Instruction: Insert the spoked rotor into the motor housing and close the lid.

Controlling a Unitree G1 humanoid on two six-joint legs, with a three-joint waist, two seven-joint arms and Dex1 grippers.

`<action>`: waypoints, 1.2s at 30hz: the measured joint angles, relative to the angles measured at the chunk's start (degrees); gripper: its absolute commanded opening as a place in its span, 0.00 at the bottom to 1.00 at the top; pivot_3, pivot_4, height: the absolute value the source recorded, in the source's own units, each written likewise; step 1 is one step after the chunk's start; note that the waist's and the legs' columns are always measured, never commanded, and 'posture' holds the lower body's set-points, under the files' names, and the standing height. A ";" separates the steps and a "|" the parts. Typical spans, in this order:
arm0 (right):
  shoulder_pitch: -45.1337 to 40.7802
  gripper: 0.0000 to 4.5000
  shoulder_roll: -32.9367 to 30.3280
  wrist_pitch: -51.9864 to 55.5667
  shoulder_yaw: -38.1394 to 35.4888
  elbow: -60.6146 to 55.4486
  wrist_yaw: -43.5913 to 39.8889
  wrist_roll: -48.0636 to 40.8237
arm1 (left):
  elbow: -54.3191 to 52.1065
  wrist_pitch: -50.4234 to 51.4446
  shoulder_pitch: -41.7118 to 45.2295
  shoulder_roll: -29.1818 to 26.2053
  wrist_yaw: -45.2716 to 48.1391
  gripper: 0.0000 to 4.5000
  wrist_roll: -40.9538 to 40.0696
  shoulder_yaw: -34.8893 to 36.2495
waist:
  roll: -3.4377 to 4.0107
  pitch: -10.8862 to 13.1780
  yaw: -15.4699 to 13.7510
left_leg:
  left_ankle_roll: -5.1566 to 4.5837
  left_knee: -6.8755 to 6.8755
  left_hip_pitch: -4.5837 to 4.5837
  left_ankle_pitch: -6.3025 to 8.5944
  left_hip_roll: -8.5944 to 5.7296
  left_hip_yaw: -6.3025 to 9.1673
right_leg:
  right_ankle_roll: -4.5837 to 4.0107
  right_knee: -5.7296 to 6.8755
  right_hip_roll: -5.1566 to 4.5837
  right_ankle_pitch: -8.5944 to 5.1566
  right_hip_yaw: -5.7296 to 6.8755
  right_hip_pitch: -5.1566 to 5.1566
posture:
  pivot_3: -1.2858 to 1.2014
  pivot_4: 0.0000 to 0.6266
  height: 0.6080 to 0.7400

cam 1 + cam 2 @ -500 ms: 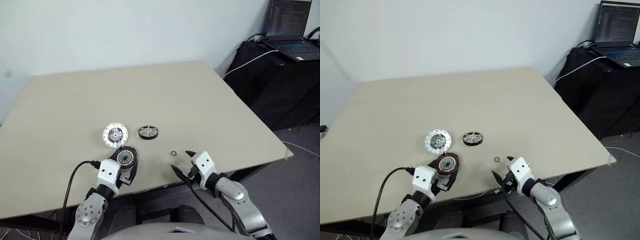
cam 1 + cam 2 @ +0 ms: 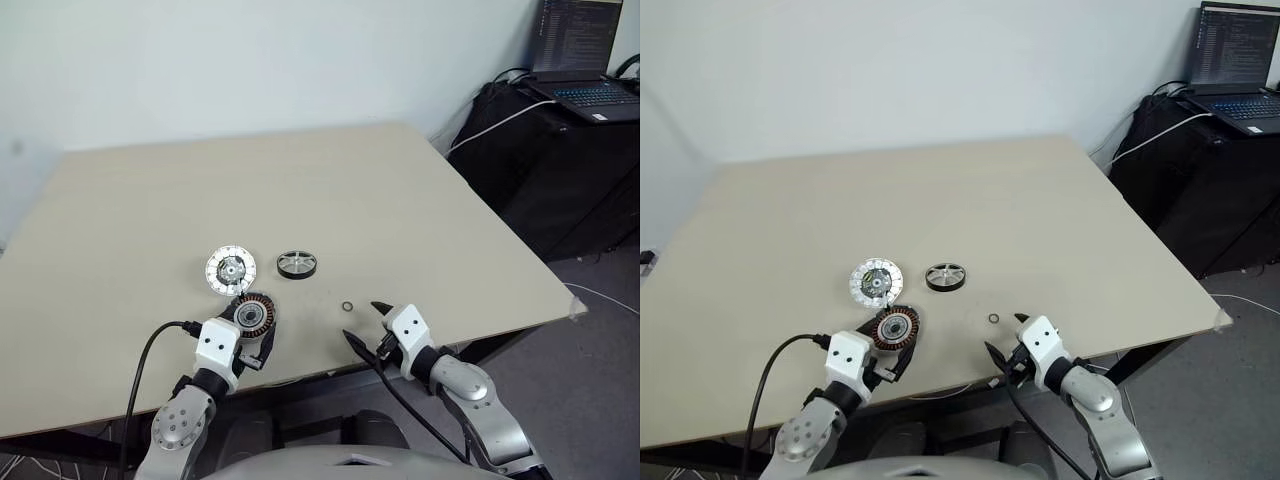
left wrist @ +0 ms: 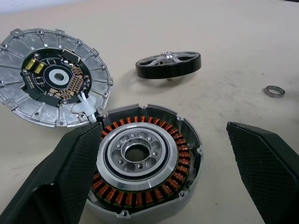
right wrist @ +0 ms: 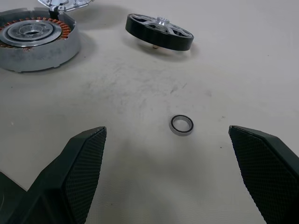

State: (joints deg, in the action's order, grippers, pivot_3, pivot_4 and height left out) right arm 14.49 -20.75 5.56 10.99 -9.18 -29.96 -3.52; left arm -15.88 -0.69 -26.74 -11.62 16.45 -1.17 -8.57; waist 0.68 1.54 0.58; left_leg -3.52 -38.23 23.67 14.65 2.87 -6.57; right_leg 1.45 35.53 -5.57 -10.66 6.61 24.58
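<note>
**Parts laid out, nothing yet gripped**

Beige tabletop is seen before a pale wall, with a laptop on dark furniture at the right; the motor housing is set windings-up at the near edge, presumably so the rotor can be dropped in; the left gripper is spread wide around it, holding nothing; the lid is laid touching the housing's far side; the spoked rotor is set apart, to the right of the lid; the right gripper is held wide and empty near the small ring. Circuit board detail inside the lid is revealed by the left wrist view, whereas the head views give it merely as pale segments.
</note>
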 measured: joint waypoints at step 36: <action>-15.33 0.74 7.87 7.85 1.41 18.09 3.12 0.91 | 3.53 -3.31 -0.22 0.24 0.12 1.00 0.06 -0.56 | 0.05 -0.13 0.02 | 0.00 -0.06 -0.06 -0.01 -0.01 -0.07 | -0.01 0.16 0.01 0.00 -0.03 -0.01 | 0.52 0.00 1.00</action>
State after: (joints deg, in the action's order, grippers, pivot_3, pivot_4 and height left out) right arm -0.84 -12.88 13.41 12.40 8.91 -26.84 -2.62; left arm -12.36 -3.99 -26.96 -11.39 16.57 -1.10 -9.12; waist 0.72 1.41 0.60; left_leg -3.52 -38.29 23.60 14.64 2.86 -6.63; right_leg 1.44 35.69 -5.56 -10.66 6.57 24.58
